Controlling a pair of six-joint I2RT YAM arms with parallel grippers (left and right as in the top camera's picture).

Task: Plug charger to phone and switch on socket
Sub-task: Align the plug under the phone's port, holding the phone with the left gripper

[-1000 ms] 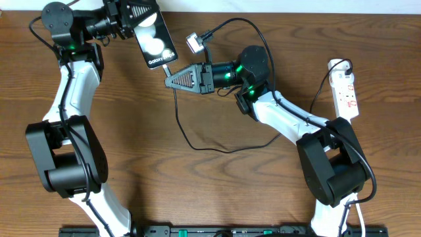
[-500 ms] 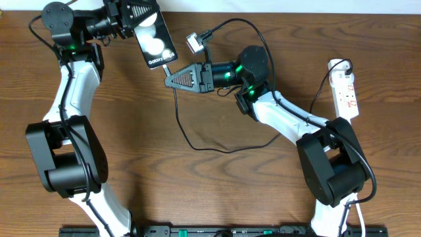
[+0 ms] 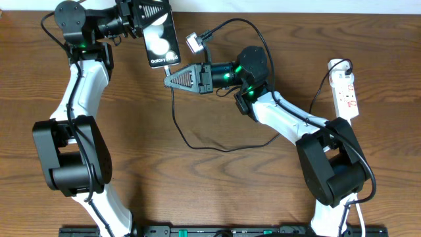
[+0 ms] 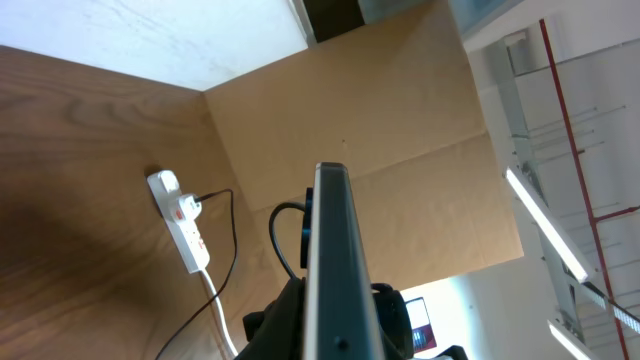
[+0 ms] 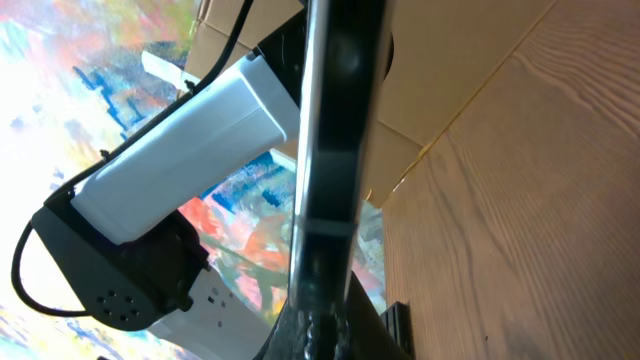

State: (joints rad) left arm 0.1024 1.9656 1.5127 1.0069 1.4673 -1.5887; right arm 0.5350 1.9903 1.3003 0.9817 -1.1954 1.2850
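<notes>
Gripping phone point(image 3: 161, 43) edge-on: left hand point(image 3: 152, 12) clamped | right hand point(image 3: 168, 79) pinched, seemingly on charger point(image 3: 173, 112) plug

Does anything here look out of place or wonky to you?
Nothing is broken or spilled. The phone sits slanted in the left gripper rather than lying square, and the charger sprawls in a loose loop across the table from the right gripper.

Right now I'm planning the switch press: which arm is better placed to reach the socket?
Right. The socket lies at the table's right edge beside the right arm. The left claw is far across, shut on the phone. The right claw grips the charger, so it must probably release first.
</notes>
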